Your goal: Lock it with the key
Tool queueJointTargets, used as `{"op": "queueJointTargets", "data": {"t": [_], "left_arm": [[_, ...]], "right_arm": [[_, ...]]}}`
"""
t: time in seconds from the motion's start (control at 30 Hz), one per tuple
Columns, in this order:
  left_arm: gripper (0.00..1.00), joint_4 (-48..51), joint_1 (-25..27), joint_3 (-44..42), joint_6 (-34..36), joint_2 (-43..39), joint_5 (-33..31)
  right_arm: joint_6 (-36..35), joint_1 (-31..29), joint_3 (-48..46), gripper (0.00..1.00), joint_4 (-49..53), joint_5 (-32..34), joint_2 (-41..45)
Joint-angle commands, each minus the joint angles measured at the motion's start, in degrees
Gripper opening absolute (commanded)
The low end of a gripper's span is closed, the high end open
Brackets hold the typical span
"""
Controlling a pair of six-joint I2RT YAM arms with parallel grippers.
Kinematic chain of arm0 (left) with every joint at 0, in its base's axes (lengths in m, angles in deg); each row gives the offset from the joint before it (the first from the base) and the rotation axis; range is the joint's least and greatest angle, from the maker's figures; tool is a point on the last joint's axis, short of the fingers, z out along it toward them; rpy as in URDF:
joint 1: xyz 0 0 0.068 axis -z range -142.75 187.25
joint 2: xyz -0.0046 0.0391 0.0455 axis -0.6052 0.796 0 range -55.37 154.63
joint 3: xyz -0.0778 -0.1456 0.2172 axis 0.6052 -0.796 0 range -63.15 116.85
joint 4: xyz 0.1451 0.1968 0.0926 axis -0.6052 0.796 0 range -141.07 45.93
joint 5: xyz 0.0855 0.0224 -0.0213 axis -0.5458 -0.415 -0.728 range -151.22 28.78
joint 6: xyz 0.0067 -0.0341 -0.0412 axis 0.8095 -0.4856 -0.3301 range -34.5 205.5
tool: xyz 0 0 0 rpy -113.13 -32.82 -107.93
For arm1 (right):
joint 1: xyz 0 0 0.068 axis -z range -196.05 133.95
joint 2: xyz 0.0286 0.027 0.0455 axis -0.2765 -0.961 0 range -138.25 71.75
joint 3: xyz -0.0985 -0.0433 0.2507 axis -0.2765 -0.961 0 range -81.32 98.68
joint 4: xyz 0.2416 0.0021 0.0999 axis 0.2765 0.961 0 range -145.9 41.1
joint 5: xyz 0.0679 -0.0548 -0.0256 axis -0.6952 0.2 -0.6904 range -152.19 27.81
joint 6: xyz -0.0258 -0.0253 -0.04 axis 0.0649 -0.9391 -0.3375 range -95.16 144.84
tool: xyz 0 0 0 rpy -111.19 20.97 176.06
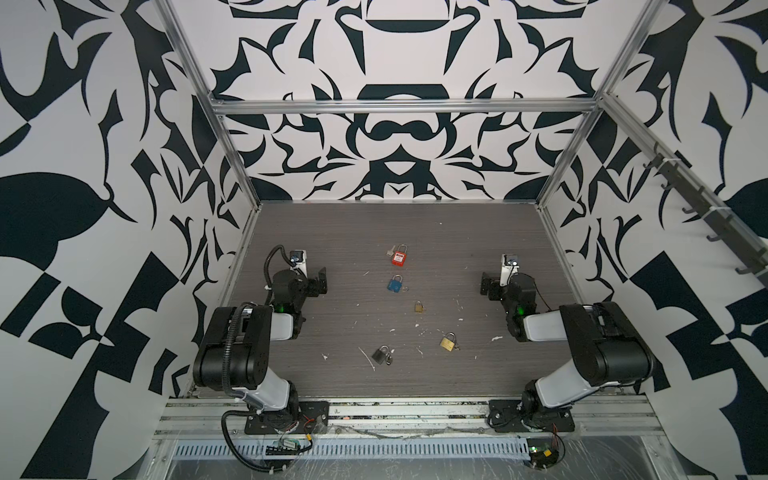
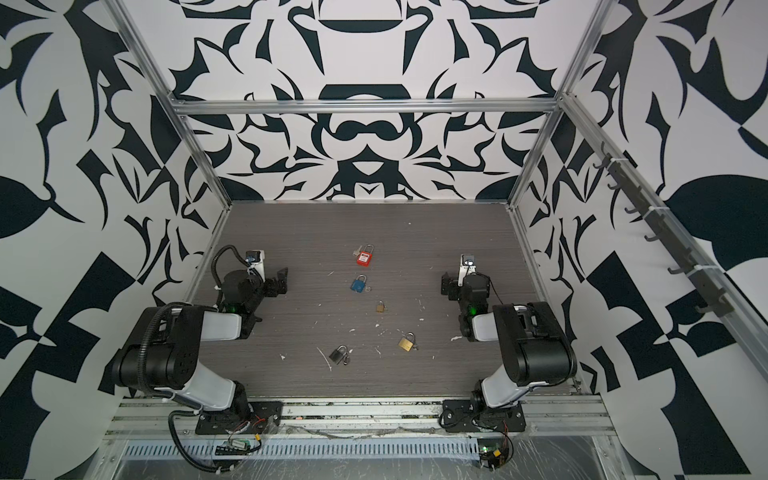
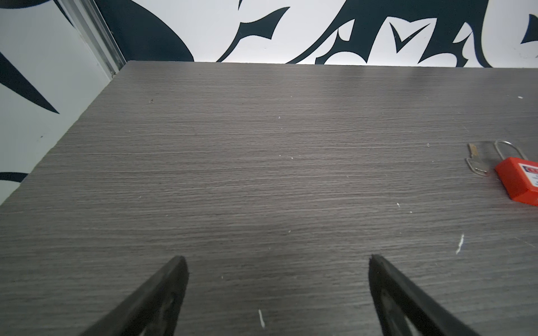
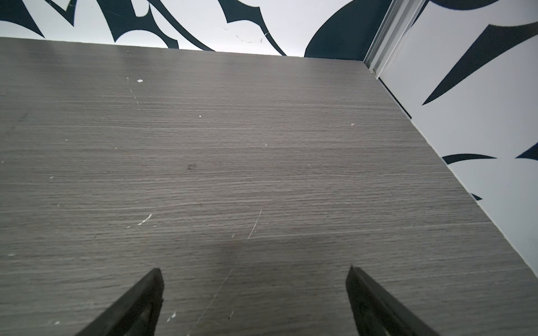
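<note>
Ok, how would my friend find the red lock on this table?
Start at the grey table inside the black-and-white patterned walls. Padlocks lie scattered down its middle, and the red padlock is the farthest back, just beyond the blue padlock. Only it is red, with a silver key beside it.

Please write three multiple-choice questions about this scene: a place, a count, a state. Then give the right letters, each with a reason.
1. Which padlock lies nearest the back wall? A red; B blue; C dark grey.
2. How many padlocks lie on the table? A three; B five; C seven.
3. How do the fingers of the left gripper stand? A apart, empty; B shut on a key; C shut on a padlock.
1 A: the red padlock lies farthest back.
2 B: red, blue padlock, small brass padlock, larger brass padlock, dark grey padlock.
3 A: only bare table shows between them.
</note>
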Motion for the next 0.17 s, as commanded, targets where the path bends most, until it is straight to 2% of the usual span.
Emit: {"op": "queueJointTargets", "data": {"t": [0.0, 0.13], "left_arm": [[0.99, 0.38, -0.06, 0.66, -0.09, 0.73, 0.87], [0.99, -0.64, -0.24, -0.4, -0.09, -0.09, 1.77]], "right_arm": [[0.73, -0.13, 0.42, 0.99, -0.83, -0.23, 0.89], [0.66, -0.11, 0.45, 1.0, -0.83, -0.15, 0.85]]}}
